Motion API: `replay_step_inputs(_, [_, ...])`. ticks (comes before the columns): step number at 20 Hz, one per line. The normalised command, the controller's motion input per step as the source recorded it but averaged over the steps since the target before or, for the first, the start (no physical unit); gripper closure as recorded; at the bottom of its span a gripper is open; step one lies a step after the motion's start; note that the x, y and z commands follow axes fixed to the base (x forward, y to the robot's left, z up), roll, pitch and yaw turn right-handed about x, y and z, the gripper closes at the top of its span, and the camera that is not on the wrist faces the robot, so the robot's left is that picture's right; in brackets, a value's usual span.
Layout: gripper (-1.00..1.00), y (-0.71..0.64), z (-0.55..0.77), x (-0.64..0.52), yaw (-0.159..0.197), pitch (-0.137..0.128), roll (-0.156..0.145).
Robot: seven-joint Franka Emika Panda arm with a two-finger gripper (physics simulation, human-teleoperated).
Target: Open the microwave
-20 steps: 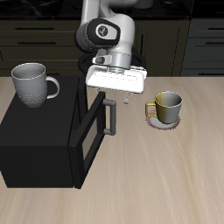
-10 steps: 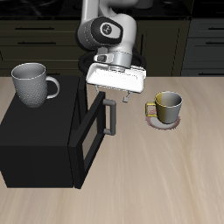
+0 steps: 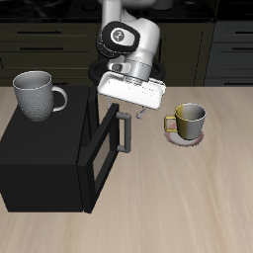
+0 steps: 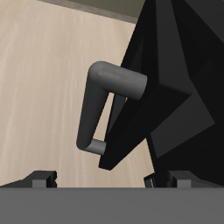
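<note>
The microwave (image 3: 40,163) is a large matte black box on the table's left side. Its door (image 3: 99,153) stands partly open, swung out at an angle. The grey bar handle (image 3: 124,129) is on the door's free edge. My gripper (image 3: 136,111) hangs just above the handle's upper end, open and empty, not touching it. In the wrist view the handle (image 4: 101,105) and the dark door (image 4: 166,96) lie below my gripper (image 4: 109,179), with the fingertips (image 4: 39,178) spread wide apart.
A grey mug (image 3: 35,95) stands on top of the microwave. An olive mug (image 3: 188,121) sits on a round coaster beside the gripper. Dark cabinet drawers (image 3: 40,49) line the back behind the robot's base.
My gripper has tilted slightly. The door stays ajar at about the same angle.
</note>
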Motion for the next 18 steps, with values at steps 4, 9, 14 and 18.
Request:
replay_step_inputs(4, [-1.00, -0.13, 0.04, 0.18, -0.041, 0.037, -0.004])
replay_step_inputs(9, [-1.00, -0.05, 0.12, 0.27, -0.040, 0.010, 0.014])
replay_step_inputs(14, [-1.00, -0.10, 0.11, 0.37, -0.036, 0.007, -0.004])
replay_step_inputs(18, [-1.00, -0.12, 0.06, 0.51, 0.021, 0.033, 0.104])
